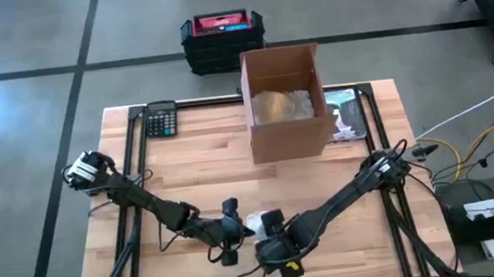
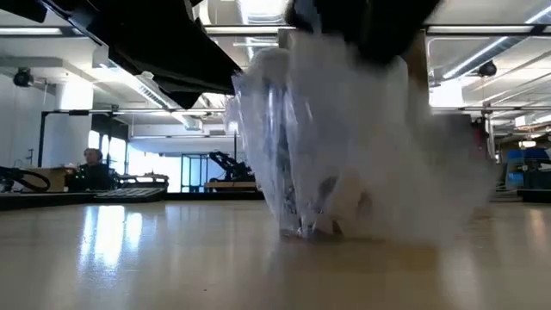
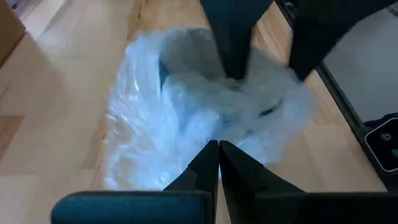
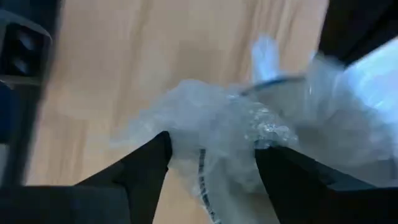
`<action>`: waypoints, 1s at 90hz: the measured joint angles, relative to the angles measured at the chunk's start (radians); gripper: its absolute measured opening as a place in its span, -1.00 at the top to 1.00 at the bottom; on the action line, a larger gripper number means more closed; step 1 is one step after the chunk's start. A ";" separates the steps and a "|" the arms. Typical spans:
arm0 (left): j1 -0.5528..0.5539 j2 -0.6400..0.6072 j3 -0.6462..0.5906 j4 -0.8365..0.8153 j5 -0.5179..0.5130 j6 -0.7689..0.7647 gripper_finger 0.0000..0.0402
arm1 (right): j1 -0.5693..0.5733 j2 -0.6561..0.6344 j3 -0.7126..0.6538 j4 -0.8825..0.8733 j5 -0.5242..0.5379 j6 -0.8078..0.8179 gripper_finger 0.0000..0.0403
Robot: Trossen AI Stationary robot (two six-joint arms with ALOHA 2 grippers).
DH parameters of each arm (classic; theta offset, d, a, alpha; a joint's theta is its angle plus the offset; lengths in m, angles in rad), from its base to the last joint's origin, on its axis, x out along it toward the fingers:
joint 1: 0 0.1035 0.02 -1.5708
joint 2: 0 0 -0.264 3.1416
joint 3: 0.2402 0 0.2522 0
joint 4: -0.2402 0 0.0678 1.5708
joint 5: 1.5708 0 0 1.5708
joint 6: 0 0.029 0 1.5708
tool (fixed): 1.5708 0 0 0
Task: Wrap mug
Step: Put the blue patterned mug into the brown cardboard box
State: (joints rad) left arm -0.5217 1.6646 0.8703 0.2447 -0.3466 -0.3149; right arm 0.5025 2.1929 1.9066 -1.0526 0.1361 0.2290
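The mug is swathed in clear bubble wrap [image 2: 331,146] and stands upright on the wooden table [image 1: 186,163] near its front edge; only a grey curved wall [image 3: 186,46] shows through the wrap. My left gripper [image 3: 218,146] is shut at the wrap's left side. My right gripper [image 4: 214,155] comes down on the bundle from the right, with wrap bunched between its spread fingers. In the high view both grippers meet at the white bundle [image 1: 256,220]. My left gripper holds nothing between its closed fingertips, coming from the table's left, slanting down. The wrap there lies slack against the mug. My right gripper has bunched wrap [image 4: 217,124] between its two fingers. One finger [image 3: 234,59] reaches down into the wrap over the mug's mouth, the other [image 3: 305,50] stands outside. The bundle's bottom rests on the table.
An open cardboard box [image 1: 288,125] with crumpled paper inside stands at the back middle. A calculator [image 1: 162,119] lies at the back left and a printed sheet [image 1: 347,115] to the right of the box. A black case [image 1: 222,39] sits on the floor beyond the table.
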 joint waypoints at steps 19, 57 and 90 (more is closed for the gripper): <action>0.000 0.000 0.000 0.001 0.000 -0.005 1.00 | -0.012 0.019 -0.060 0.029 0.087 -0.001 0.11; -0.001 -0.092 0.042 -0.159 -0.002 -0.030 1.00 | -0.013 0.008 -0.014 0.018 0.122 0.043 0.36; 0.019 -0.121 -0.022 -0.423 -0.198 -0.134 1.00 | -0.012 0.019 -0.015 0.056 0.130 0.174 -0.11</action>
State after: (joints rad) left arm -0.5022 1.5435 0.8485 -0.1788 -0.5448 -0.4493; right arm 0.4908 2.2121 1.8920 -0.9971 0.2665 0.4028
